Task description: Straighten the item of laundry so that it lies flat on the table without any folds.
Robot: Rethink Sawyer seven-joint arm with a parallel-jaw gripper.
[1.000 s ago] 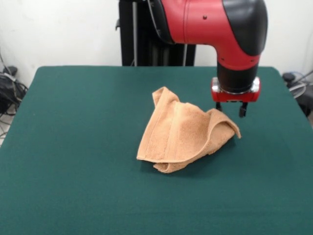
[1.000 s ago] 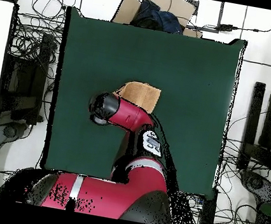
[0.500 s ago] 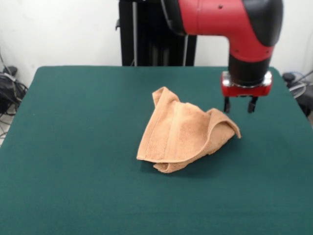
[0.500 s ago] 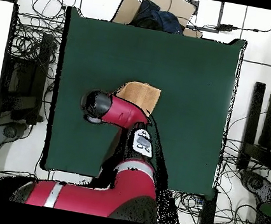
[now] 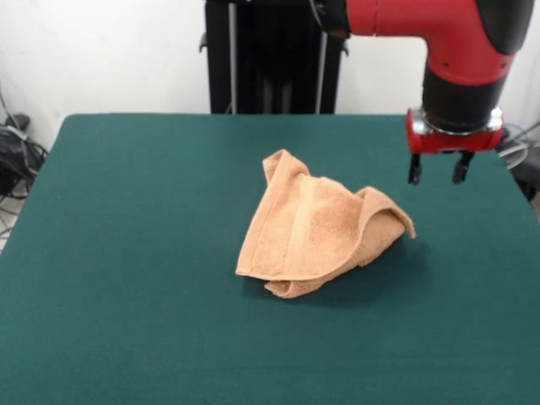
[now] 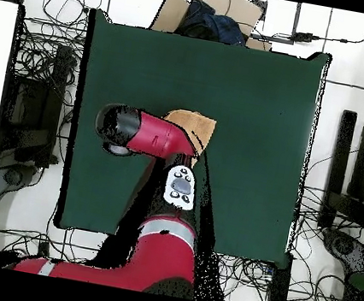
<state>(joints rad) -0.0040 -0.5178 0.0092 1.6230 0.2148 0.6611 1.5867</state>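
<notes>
One crumpled towel (image 5: pixel 316 236) is all that lies on the table (image 5: pixel 126 253), and in the front view it sits to the left of the gripper (image 5: pixel 437 169) and nearer the camera, well below the fingertips, with open air between them. The cloth is bunched into a rough wedge: a raised corner at its far left, a folded-under layer along the near edge, and a flap curling over at its right end, which is the part closest to the gripper. Its long axis runs on a diagonal from that curled right flap down toward the near-left corner. The gripper hangs above bare green felt near the table's right side in this view, its two short black fingers (image 5: pixel 414 169) spread apart with nothing between them. Going by the task, the next move would likely need a sideways and downward travel back toward the curled flap, since that fold is what keeps the towel from lying flat. Nothing on the felt stands between gripper and cloth. In the overhead view the arm (image 6: pixel 149 134) covers part of the towel's edge, and a cardboard box (image 6: pixel 206 10) and cables lie beyond the table, clear of the work.
</notes>
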